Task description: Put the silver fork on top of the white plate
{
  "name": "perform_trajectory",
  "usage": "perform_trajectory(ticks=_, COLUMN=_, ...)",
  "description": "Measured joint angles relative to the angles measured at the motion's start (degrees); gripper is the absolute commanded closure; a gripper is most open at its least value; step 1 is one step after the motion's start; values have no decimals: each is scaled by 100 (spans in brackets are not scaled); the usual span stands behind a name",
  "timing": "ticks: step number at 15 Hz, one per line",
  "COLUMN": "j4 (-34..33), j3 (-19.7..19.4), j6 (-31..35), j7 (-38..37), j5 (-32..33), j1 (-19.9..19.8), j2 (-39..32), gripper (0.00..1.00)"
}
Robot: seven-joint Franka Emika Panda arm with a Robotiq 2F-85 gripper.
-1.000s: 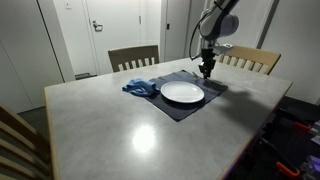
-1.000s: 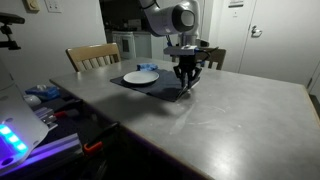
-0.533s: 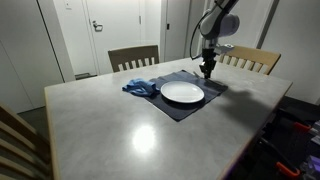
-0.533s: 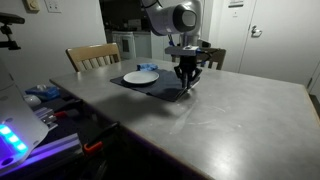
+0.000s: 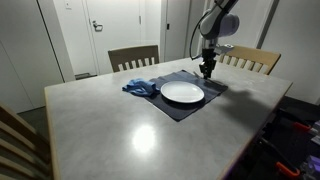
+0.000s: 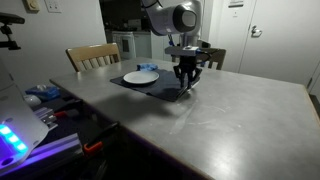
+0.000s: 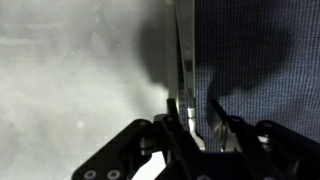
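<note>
in an exterior view the jaws hang low over the far corner of a dark mat point(image 5: 190, 108), just beside the white plate point(image 5: 182, 92); a blue cloth point(image 5: 140, 87) lies by the plate's other side. in an exterior view the jaws point down at the mat's right edge, the plate point(image 6: 140, 77) to their left. in the wrist view the silver fork point(image 7: 183, 50) lies on the mat along its edge, its handle between the narrowly parted jaws; i cannot tell whether they grip it.
</note>
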State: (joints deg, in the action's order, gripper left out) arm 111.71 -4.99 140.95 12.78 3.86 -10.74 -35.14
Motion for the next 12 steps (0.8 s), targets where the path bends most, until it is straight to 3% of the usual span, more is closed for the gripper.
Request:
perform_trajectory(ticks=3, j4=0, j3=13, j6=-8, j7=1, j5=-1, j1=-1, j2=-7, gripper=77)
perform_trajectory(ticks=6, j4=0, j3=20, j6=-13, j7=3, j5=-3, j1=-1, j2=-20, gripper=69)
perform_trajectory(ticks=7, j4=0, j3=23, j6=-15, j7=3, j5=-4, j1=-2, j2=-25, gripper=59)
perform_trajectory(ticks=10, j4=0, j3=30, j6=-19, j7=7, j5=-5, j1=-2, j2=-41, gripper=54)
perform_trajectory(ticks=12, j4=0, j3=35, j6=-19, j7=16, j5=-7, j1=-2, j2=-57, gripper=59)
